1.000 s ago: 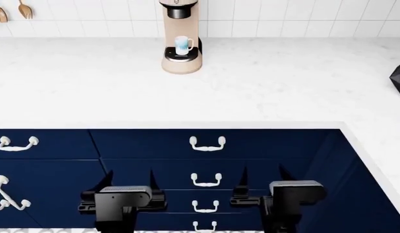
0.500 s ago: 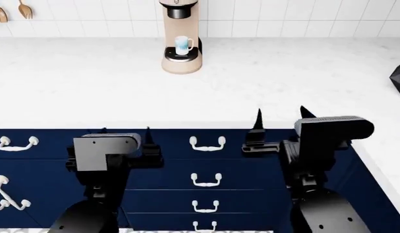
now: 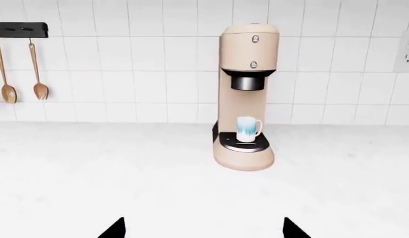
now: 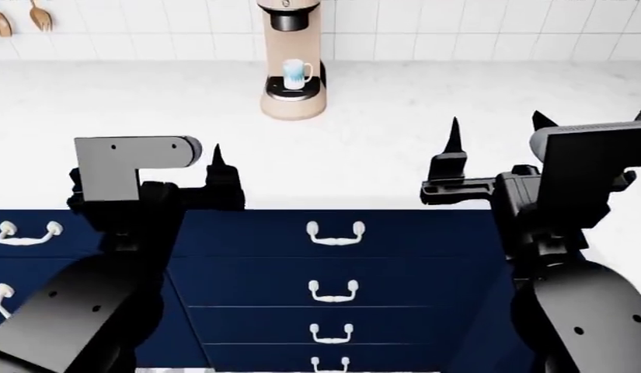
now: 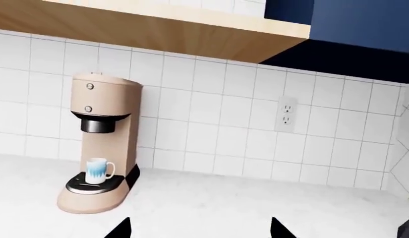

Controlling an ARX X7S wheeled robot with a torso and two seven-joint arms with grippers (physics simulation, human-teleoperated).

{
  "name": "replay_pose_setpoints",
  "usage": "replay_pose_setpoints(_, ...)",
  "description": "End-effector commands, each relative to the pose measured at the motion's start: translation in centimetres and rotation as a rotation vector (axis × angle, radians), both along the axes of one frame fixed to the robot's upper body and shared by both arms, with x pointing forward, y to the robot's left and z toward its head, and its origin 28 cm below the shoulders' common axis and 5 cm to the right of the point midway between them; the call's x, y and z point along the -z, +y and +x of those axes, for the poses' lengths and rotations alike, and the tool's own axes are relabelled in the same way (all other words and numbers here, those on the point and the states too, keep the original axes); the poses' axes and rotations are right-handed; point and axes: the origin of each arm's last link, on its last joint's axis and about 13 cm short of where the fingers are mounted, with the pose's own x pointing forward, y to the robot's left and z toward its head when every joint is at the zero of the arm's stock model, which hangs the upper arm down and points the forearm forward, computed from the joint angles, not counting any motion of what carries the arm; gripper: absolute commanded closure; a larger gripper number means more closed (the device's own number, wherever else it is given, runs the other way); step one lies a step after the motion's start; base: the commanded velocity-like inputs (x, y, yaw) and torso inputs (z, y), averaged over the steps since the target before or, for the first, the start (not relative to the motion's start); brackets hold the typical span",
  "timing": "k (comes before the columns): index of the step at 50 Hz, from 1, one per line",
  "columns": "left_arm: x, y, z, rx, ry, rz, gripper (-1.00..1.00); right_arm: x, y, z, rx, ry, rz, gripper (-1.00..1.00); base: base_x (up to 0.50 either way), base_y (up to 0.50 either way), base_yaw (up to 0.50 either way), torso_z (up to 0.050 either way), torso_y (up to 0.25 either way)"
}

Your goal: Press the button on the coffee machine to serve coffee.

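— Across the white worktop (image 4: 403, 132), what's changed?
— Both arms have risen from the drawer fronts to the worktop edge. The coffee machine (image 4: 291, 58) stands at the back wall, well apart from them, its button (image 3: 254, 64) unpressed.
— And the pincers?
— Left pincer (image 4: 218, 183) and right pincer (image 4: 493, 148) both spread open, empty. The reach, I'd judge, is only beginning.

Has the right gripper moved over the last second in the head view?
Yes. The right gripper rose from beside the lower drawer handles, past the dark blue drawer fronts, up to the white marble countertop.
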Motion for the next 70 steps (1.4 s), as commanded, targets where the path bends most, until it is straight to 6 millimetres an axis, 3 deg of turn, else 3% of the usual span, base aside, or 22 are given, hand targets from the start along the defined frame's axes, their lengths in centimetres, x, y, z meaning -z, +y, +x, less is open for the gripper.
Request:
replay_pose_setpoints(1,-0.6,0.6,0.0,-0.025,0.002,0.006,-1.00,0.0,-0.7,-0.7,0.034,-0.021,0.002,-1.00,0.33,0.20,0.00,0.000,0.000)
replay_pose_setpoints(40,0.4,0.7,0.0,-0.017,0.022,0.018,-1.00,0.5,-0.8,-0.4,0.029,0.019,-0.018,-1.00,0.45,0.10,0.00,0.000,0.000)
replay_pose_setpoints(70,0.9,0.7,0.1,-0.012,0.029,0.024,-1.00,1.1,-0.6,-0.1,0.029,0.034,-0.033,-1.00,0.30,0.06,0.00,0.000,0.000)
